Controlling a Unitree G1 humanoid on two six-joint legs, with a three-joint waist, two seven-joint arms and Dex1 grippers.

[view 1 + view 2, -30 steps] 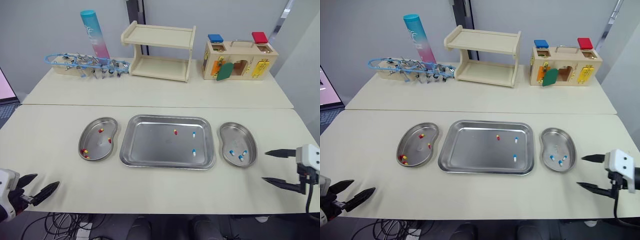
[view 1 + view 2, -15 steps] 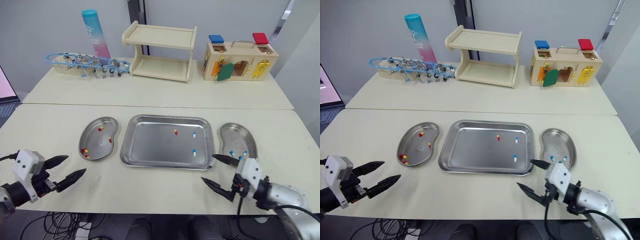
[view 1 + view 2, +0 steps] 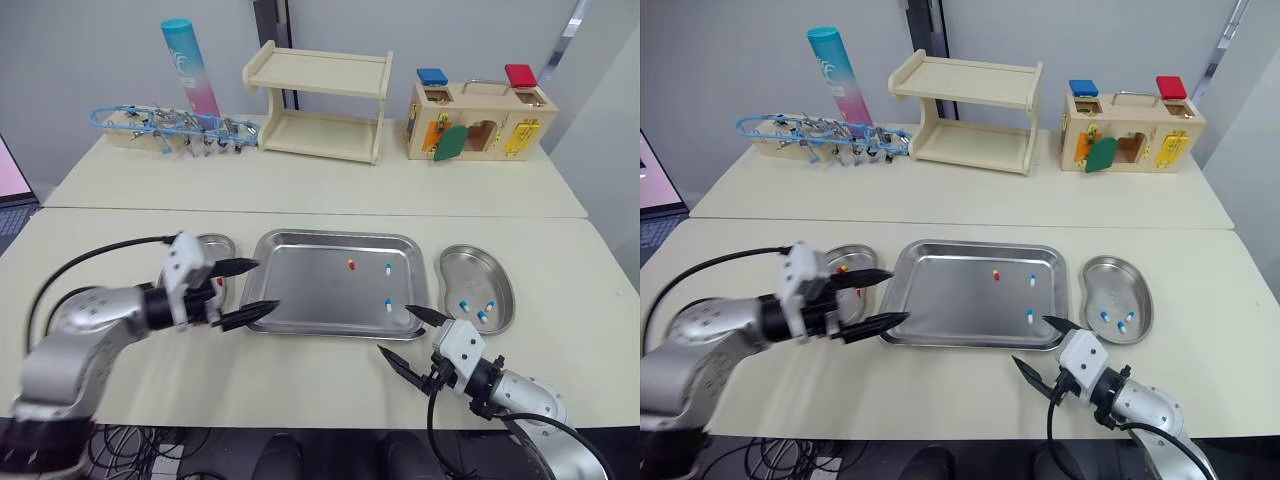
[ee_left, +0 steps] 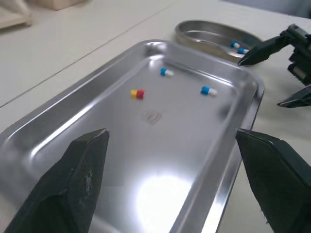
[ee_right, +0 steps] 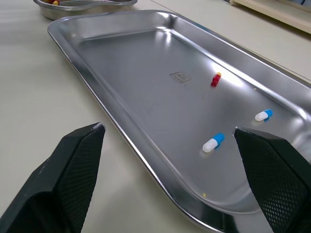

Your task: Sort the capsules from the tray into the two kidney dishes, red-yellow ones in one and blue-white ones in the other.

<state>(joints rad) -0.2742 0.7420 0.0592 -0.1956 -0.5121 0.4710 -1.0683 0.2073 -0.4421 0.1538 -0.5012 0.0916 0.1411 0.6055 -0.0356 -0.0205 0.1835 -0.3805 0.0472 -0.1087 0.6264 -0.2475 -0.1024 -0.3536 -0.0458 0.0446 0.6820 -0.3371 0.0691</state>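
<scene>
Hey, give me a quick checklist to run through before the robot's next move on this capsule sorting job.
1. Left tool open and empty: ok.
2. Right tool open and empty: ok.
3. Tray emptied: not ok; one red-yellow capsule and two blue-white capsules remain.
4. Right kidney dish holds only blue-white: ok.
5. Left kidney dish holds only red-yellow: cannot tell; partly hidden behind the left tool.
</scene>
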